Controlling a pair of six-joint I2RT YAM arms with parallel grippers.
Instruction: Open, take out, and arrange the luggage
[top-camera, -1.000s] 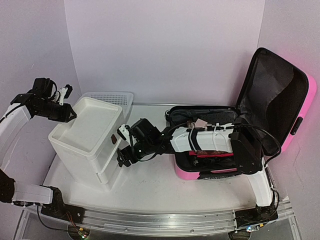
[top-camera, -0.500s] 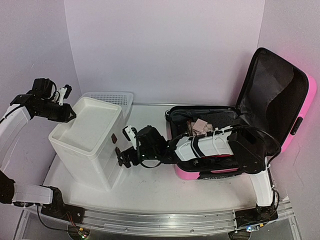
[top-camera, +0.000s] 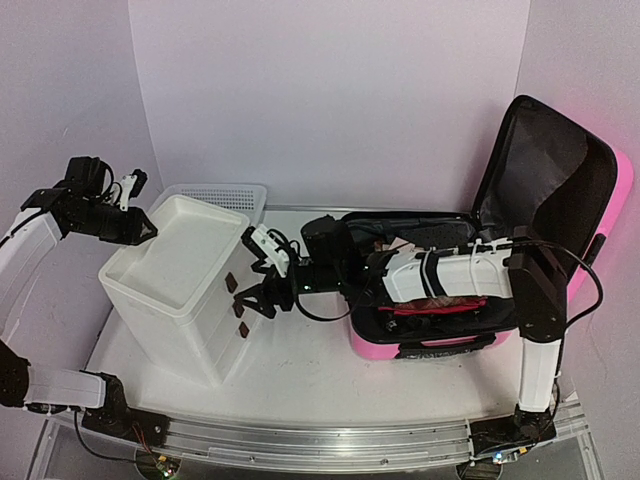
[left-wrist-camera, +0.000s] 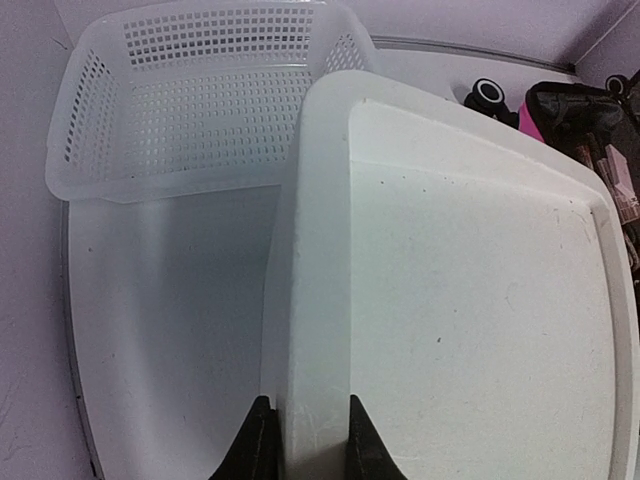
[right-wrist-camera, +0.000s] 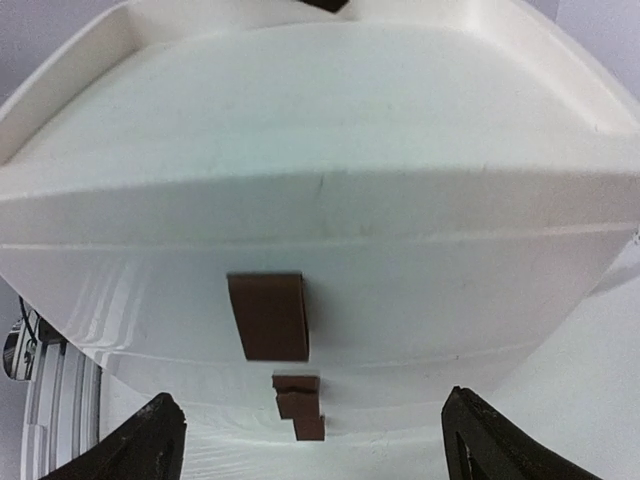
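Suitcase (top-camera: 400, 345) sits at the right edge of the tabletop (top-camera: 300, 390). It is already open, with the lid (top-camera: 545, 190) propped up toward the right wall and items visible inside.

Left pincer (left-wrist-camera: 308, 442) pinches the raised rim of the drawer unit (top-camera: 180, 260) partway along its left side, one finger on each side of the rim. Basket (left-wrist-camera: 200, 100) is just behind the unit.

Right pincer (right-wrist-camera: 325, 445) is spread wide and empty. It faces the unit's front, close to the brown top handle (right-wrist-camera: 268, 315), with the lower handles (right-wrist-camera: 298, 395) below.

Step looks like opening a drawer so suitcase items can go in.

To do it well:
- Line the spread fingers up on one handle only. The top one looks nearest.
- Go straight in until the handle is between the pads, then close.
- Pull level, along the drawer's slide direction, not upward.
- The left grip should brace the unit, since it looks light and would likely slide or tip otherwise.
- Watch for a finger snagging the handle below.
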